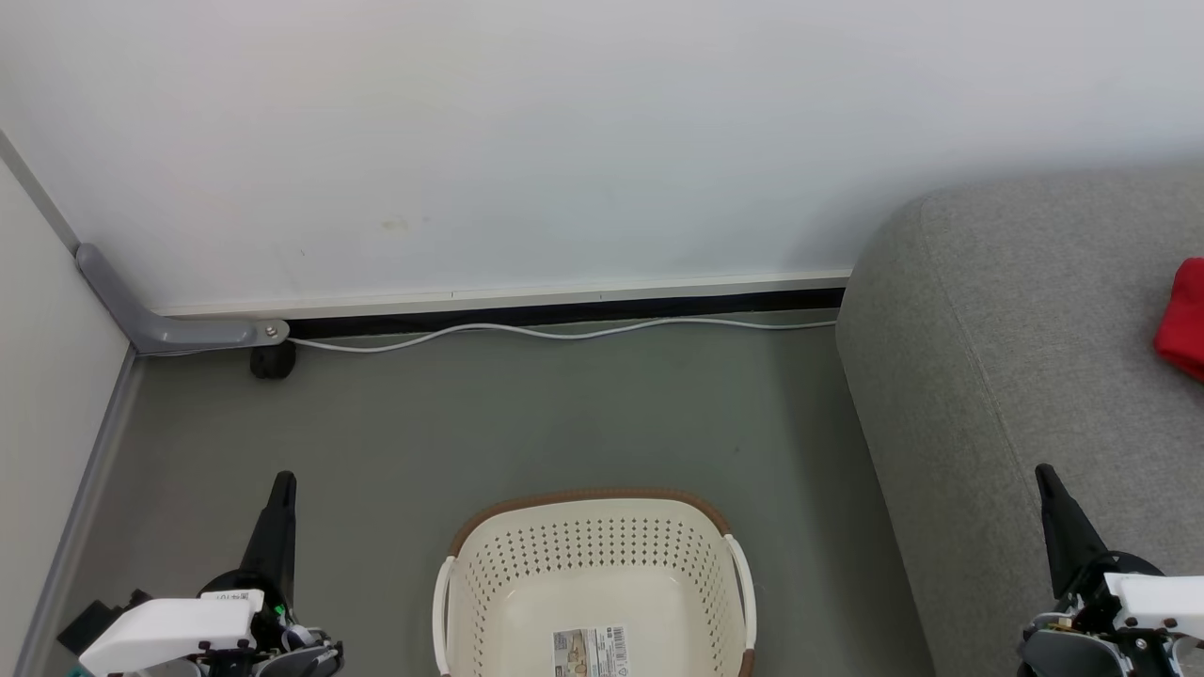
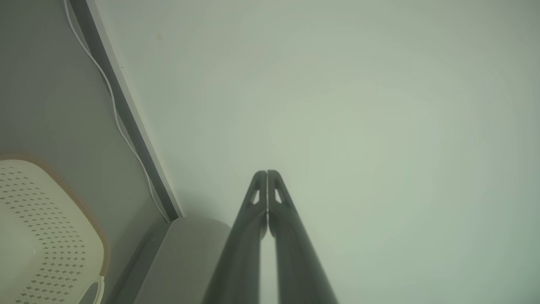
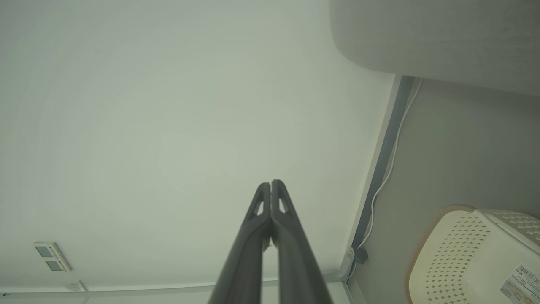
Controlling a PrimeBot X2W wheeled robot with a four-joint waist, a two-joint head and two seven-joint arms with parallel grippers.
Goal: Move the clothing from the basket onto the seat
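The cream basket (image 1: pixel 593 550) with a brown rim stands on the floor at the bottom centre of the head view, with a paper label lying on its bottom and no fabric in the part I see. A bit of red clothing (image 1: pixel 1183 320) lies on the grey seat (image 1: pixel 1016 348) at the right edge. My left gripper (image 1: pixel 282 481) is shut to the left of the basket, holding nothing. My right gripper (image 1: pixel 1044 473) is shut over the seat's front edge, also with nothing in it. Both wrist views show closed fingers, the left gripper (image 2: pixel 267 172) and the right gripper (image 3: pixel 270 182), against a pale wall.
A white wall with a dark baseboard runs behind. A white cable (image 1: pixel 564 331) lies along it on the grey-green floor. A grey corner bracket (image 1: pixel 160 324) and a small black wheel (image 1: pixel 273 361) sit at the left. A side wall closes the far left.
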